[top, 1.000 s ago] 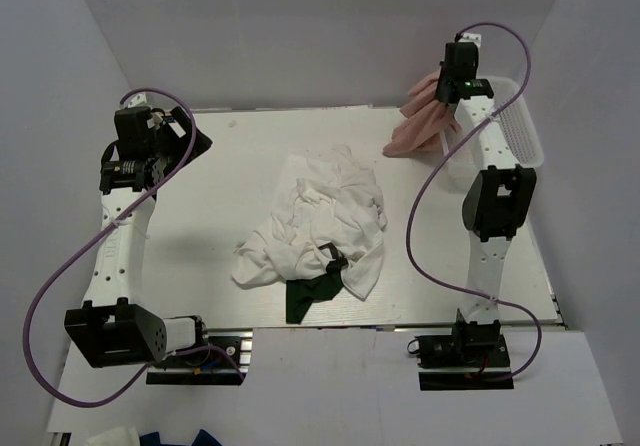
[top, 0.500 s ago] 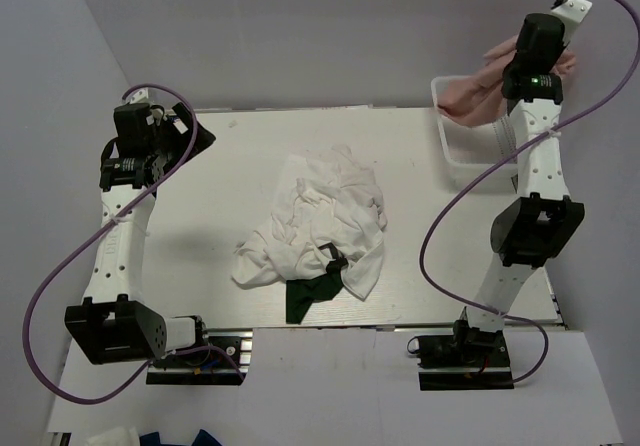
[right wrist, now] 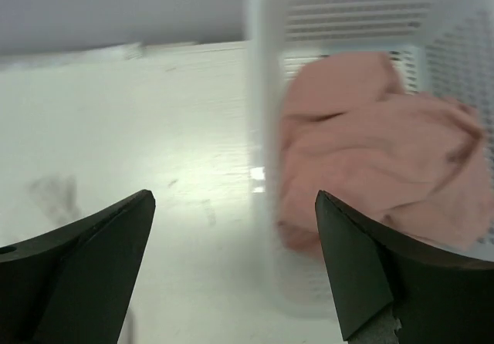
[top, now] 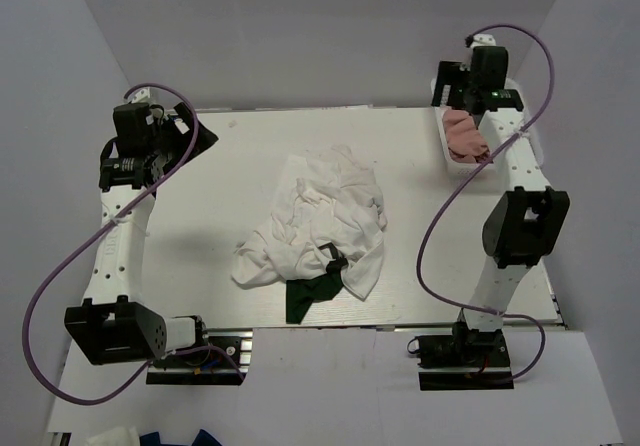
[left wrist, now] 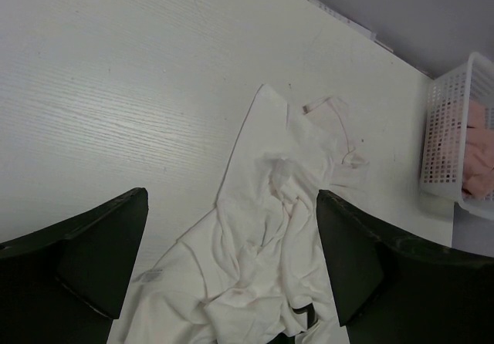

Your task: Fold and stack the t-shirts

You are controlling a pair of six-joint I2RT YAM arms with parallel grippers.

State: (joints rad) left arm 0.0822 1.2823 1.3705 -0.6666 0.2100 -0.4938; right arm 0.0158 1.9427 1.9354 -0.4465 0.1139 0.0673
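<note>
Your right gripper (right wrist: 231,205) has just spread wide, dropping the pink t-shirt (right wrist: 363,143) crumpled into the basket (right wrist: 262,128) at the far right corner of the table (top: 230,166), so it remains unfolded; your left gripper (left wrist: 231,205) gapes too.

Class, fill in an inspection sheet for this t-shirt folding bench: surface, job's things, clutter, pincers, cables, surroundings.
Surface: white table, wood-grained.
Job's things: white t-shirt crumpled in one heap mid-table, unfolded; its dark green part pokes out at its near edge; pink t-shirt bunched in the basket.
Clutter: white lattice basket, far right.
Pincers: left pincer open, empty; right pincer open, empty, beside the basket.
Cables: purple cables loop along both arms, off the cloth.
Surroundings: plain white walls.
</note>
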